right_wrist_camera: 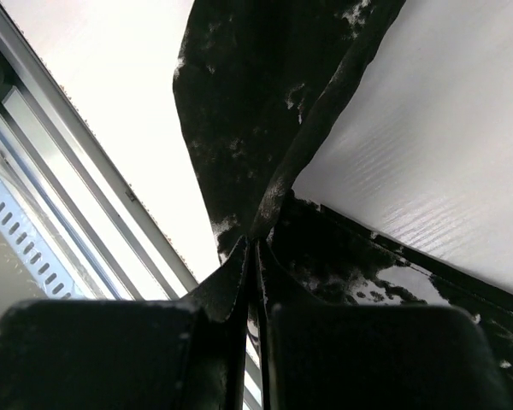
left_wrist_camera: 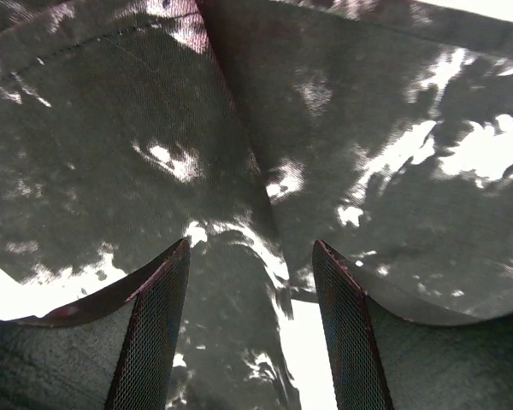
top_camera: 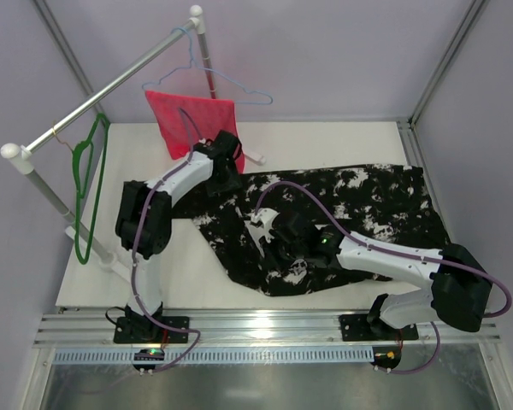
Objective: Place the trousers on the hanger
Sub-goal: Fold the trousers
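Observation:
The black trousers [top_camera: 350, 213] with white splotches lie spread across the white table. The green hanger [top_camera: 87, 184] hangs from the rail at the left, away from both arms. My left gripper [top_camera: 227, 177] hovers over the trousers' upper left edge. In the left wrist view this gripper [left_wrist_camera: 251, 248] is open, its mesh-padded fingers [left_wrist_camera: 154, 333] apart above the trousers [left_wrist_camera: 111, 145], with cloth lying below the gap. My right gripper [top_camera: 278, 241] sits at the trousers' near left part. In the right wrist view it [right_wrist_camera: 255, 246] is shut on a raised fold of the trousers [right_wrist_camera: 239, 128].
A red mesh cloth [top_camera: 192, 120] hangs on a pale blue wire hanger [top_camera: 231, 85] from the slanted metal rail [top_camera: 111, 90] at the back left. The rail's white stand [top_camera: 94, 243] is at the left edge. An aluminium frame [top_camera: 265, 329] runs along the table's near edge.

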You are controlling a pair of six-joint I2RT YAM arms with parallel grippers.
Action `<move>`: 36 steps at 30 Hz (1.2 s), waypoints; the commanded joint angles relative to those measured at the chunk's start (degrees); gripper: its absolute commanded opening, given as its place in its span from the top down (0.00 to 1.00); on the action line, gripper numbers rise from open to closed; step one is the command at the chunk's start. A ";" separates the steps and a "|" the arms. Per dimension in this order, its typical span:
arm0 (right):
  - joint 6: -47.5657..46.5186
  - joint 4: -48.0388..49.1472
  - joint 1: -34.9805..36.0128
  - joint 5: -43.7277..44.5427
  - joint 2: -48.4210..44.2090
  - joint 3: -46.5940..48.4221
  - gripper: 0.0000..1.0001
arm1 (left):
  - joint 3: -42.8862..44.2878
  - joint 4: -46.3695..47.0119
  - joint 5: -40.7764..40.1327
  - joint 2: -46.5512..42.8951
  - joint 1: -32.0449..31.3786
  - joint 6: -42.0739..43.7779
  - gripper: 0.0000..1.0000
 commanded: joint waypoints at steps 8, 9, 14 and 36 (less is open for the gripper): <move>0.52 3.95 0.33 -1.44 0.04 -1.47 0.96 | 1.50 -1.26 -1.07 3.81 -0.48 -1.12 0.44; 0.43 4.30 0.33 -1.53 0.13 -1.47 0.96 | 1.50 -1.00 -0.72 3.90 -0.48 -1.03 0.46; 0.60 4.65 0.33 -1.71 0.30 -1.74 0.96 | 2.20 -0.91 0.51 5.04 -0.48 -0.59 0.59; 2.62 -16.53 -4.50 35.41 4.09 22.88 0.96 | 6.44 -7.24 -15.38 -16.91 1.37 3.98 1.00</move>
